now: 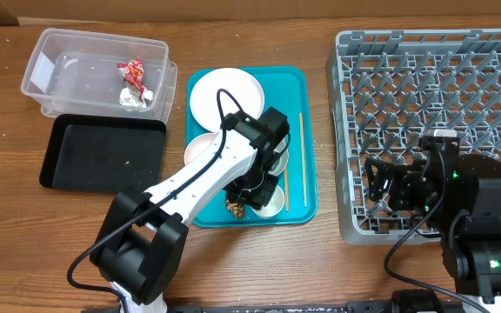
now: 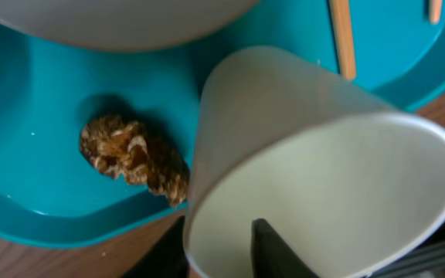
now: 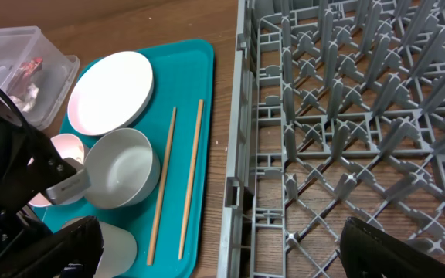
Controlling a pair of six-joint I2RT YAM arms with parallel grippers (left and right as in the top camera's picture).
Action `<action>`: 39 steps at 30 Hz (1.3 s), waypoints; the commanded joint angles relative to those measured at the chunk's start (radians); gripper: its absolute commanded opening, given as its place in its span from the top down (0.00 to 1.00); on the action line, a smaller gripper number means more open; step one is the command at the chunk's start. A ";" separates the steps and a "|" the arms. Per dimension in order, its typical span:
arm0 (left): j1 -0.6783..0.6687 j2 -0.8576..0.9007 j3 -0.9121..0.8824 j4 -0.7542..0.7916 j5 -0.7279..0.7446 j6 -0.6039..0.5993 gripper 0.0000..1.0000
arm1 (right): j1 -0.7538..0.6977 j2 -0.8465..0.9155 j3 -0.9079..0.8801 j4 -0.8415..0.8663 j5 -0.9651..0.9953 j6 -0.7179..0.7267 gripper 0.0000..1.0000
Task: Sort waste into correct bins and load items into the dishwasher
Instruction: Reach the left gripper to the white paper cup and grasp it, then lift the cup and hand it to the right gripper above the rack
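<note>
Left tool [image 2: 224,259], over the near end of the teal tray [image 2: 45,177].

- The small white cup [image 2: 315,154] is seen tilted on the tray, mouth turned toward the wrist camera. The brown food lump [image 2: 134,154] lies just beside its wall.
- One finger [image 2: 278,249] is seen inside the cup mouth. The other is hidden, presumably outside the wall. It cannot be told whether the wall is actually clamped.
- Handling, as judged: the cup is light, rigid, thin-walled and smooth, so it is likely to slip or roll. The rim wall is the sensible hold, pinched from inside and outside and kept well clear of the lump.

Right tool [image 1: 388,185]: the jaws are spread wide with nothing held, and it is parked at the near left edge of the grey dish rack [image 1: 433,87], well apart from the cup.
</note>
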 commanded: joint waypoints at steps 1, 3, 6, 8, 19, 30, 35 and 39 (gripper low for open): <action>0.005 0.009 -0.004 0.042 0.003 0.014 0.88 | -0.003 -0.001 0.029 0.005 0.003 0.001 0.00; 0.008 0.009 -0.004 0.066 0.004 0.008 0.91 | -0.003 -0.001 0.029 0.002 0.003 0.001 0.00; 0.008 0.009 -0.004 0.086 0.003 -0.001 0.93 | -0.003 -0.001 0.029 -0.003 0.003 0.001 0.00; 0.008 0.009 -0.004 0.088 0.003 -0.008 0.96 | -0.003 -0.001 0.029 -0.003 0.003 0.001 0.00; 0.105 0.005 0.238 -0.039 0.219 0.122 0.96 | -0.003 0.006 0.029 0.000 0.217 0.026 0.00; 0.292 0.027 0.343 0.363 0.820 0.145 0.96 | -0.003 0.200 0.029 0.209 -0.061 0.065 0.00; 0.351 0.066 0.343 0.534 1.028 0.031 0.96 | -0.008 0.299 0.029 0.396 -0.464 0.044 0.00; 0.380 0.098 0.343 0.576 1.183 0.019 0.96 | -0.027 0.356 0.029 0.574 -0.801 0.000 0.00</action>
